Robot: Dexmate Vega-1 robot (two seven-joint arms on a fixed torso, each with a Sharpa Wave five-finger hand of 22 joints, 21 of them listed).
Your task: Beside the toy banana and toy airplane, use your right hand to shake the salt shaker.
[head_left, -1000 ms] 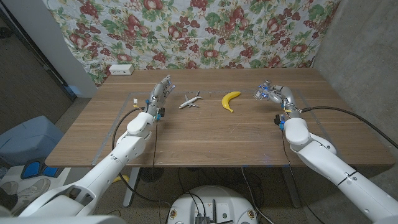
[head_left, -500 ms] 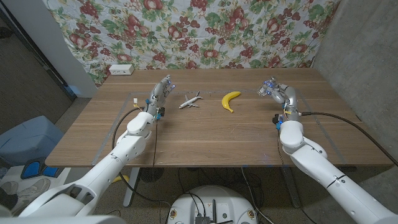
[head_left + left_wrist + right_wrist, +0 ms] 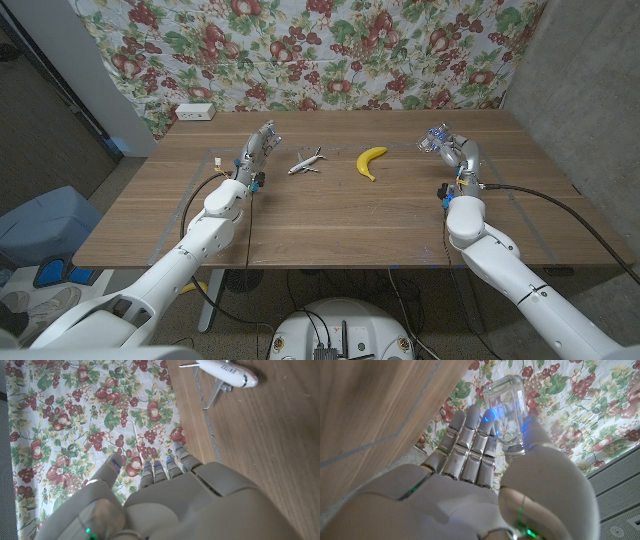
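Clear glass, squared off and capped in dull metal: the small salt shaker sits pinched between the thumb and the curled fingers of the right hand, raised off the wood at the far right of the table. It looks light and rigid, but smooth-sided and breakable, so a slack pinch could let it slide out mid-shake. The flat walls of the body seem the best place to hold, as the fingers do now, rather than the cap.

Outward from there, the yellow toy banana lies on the table to the left of that hand, well apart from it. Further left lies the small white toy airplane, near the banana but not touching. Neither appears to sit under the shaker, so I judge nothing blocks a short up-and-down shake.

At the far left, the left hand stands just beside the airplane, fingers straight, close together and holding nothing. Behind the wooden table hangs a fruit-printed cloth, with a white box at the table's far left edge.
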